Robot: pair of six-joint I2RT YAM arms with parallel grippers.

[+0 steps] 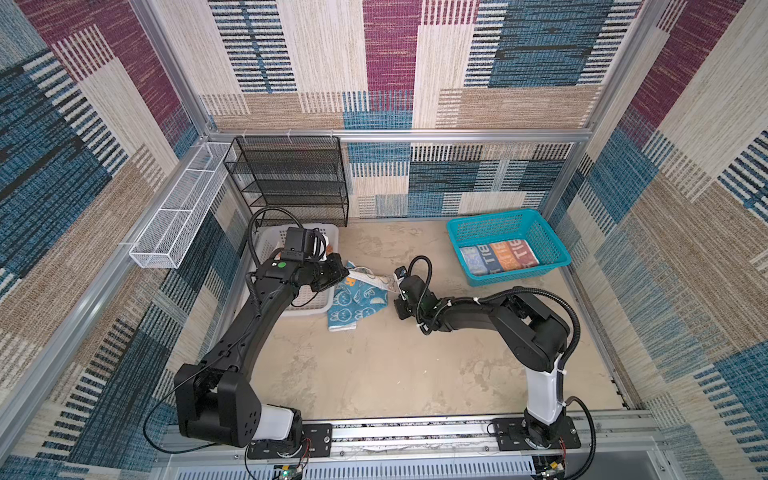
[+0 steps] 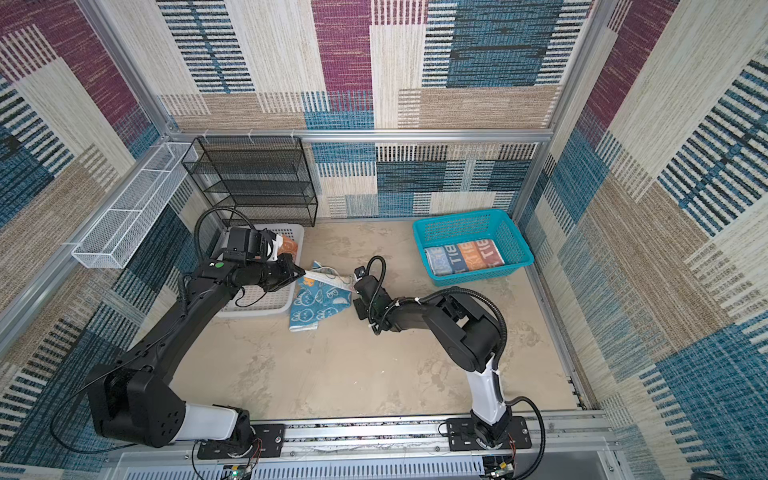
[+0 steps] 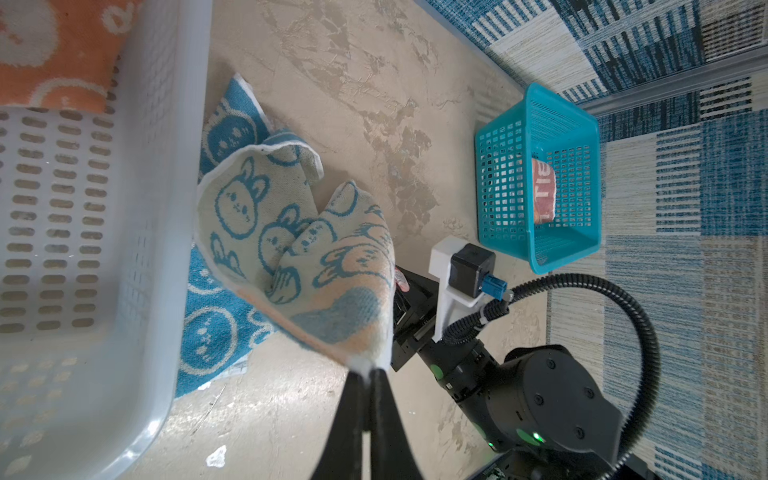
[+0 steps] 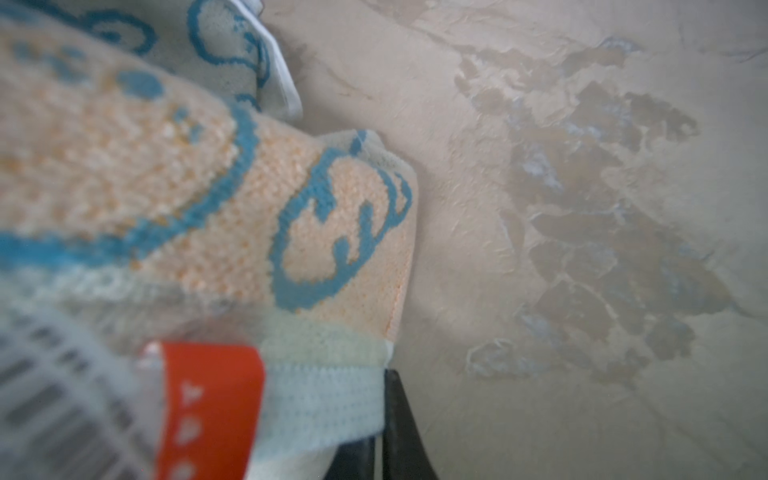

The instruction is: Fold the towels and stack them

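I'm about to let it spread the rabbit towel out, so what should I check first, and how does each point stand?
1. Left gripper pinches rabbit towel corner: ok.
2. Right gripper shut on its edge: ok.
3. Towel off the table: not ok, its lower part lies bunched there.
4. Towel clear of white basket: cannot tell, it lies right beside it.
5. Lettered towel folded in teal basket: ok.
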